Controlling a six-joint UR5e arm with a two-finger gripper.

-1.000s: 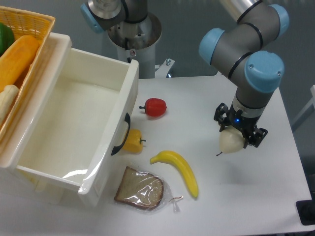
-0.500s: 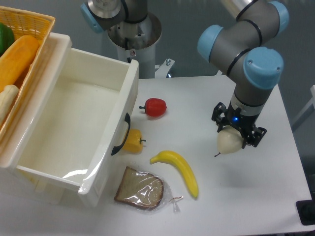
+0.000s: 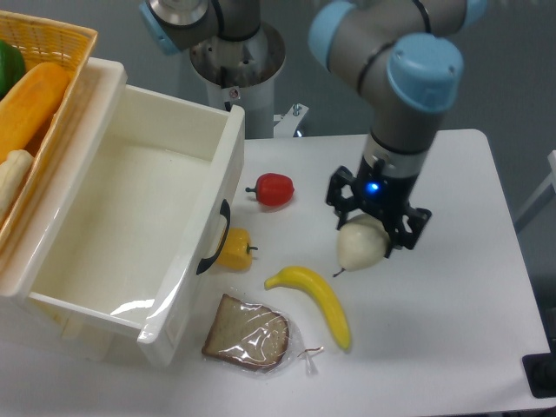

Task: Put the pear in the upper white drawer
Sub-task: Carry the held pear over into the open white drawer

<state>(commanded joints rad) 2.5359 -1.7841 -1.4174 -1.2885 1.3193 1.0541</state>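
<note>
Carry step: jaws hold the pear (image 3: 360, 246) aloft; next, carry it left over the drawer (image 3: 130, 217) and release.

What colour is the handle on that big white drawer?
Black, a curved handle on the drawer's front, clear in the fixed camera view.

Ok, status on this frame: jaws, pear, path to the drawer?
Gripper jaws shut on pear, carried above table. Upper white drawer open, inside bare. Banana, red pepper on the table between.
</note>
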